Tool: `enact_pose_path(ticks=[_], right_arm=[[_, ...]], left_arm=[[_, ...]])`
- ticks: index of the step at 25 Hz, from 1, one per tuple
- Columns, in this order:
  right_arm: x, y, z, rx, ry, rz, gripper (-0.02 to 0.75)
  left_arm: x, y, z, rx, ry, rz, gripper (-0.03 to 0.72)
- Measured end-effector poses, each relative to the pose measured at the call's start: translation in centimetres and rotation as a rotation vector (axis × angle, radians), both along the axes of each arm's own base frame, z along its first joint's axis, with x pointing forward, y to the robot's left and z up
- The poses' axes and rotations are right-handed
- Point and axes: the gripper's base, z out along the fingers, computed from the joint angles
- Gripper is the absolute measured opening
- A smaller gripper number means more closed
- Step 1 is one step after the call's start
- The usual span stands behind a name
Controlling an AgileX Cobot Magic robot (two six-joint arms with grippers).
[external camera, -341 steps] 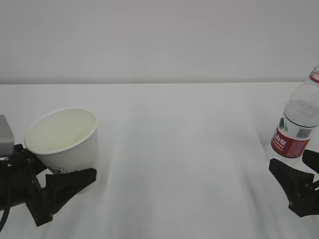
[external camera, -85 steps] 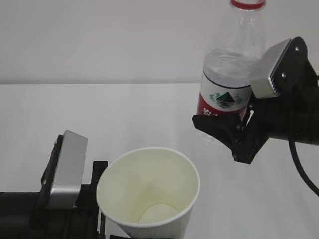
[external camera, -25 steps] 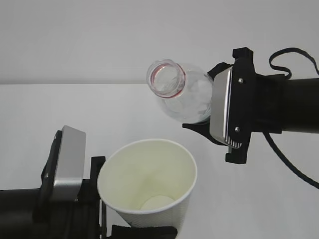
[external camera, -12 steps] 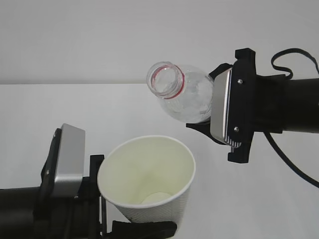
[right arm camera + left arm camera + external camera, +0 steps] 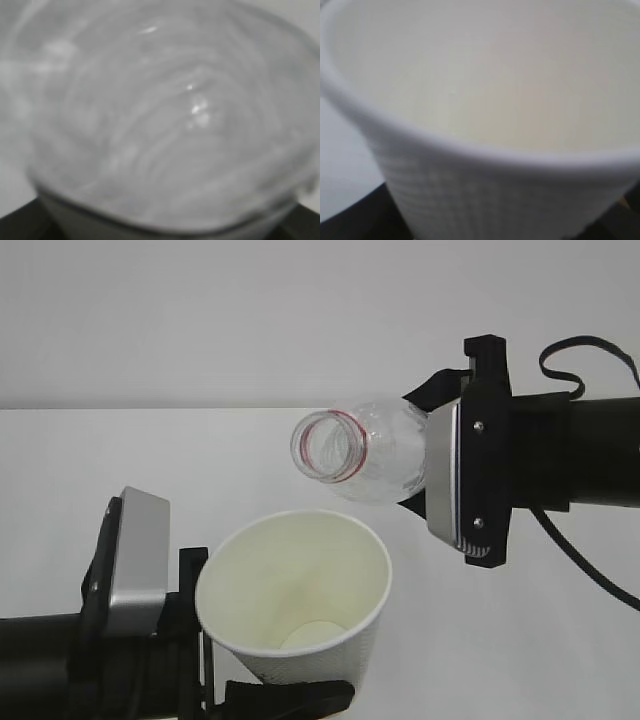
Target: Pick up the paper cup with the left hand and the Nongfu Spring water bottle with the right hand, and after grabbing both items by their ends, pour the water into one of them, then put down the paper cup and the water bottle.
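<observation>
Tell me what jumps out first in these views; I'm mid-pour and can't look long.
The clear bottle grabs the eye, tipped nearly flat in the right gripper at upper middle, its open red-ringed mouth facing the camera. Just below, the white paper cup sits in the left gripper, mouth up under the bottle's opening. No stream of water is visible between them.

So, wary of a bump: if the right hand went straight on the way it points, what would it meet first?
Likely nothing: the right hand points left, its bottle passing above the paper cup. Depth is unclear.
</observation>
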Motion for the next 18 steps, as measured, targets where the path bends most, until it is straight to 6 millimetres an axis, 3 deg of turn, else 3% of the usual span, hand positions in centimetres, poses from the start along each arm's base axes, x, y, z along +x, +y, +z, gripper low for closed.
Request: enact_pose_path(ticks=[9,18], right_arm=[[0.0,0.0,0.1,-0.048,-0.052,0.033,0.525],[1.1,0.4,2.2,-0.027,-0.127,0.032,0.524]], left_arm=[[0.1,0.0,-0.2,0.017,0.002,0.007,0.528],[0.0,0.0,-0.1,0.014,0.001,0.005,0.528]])
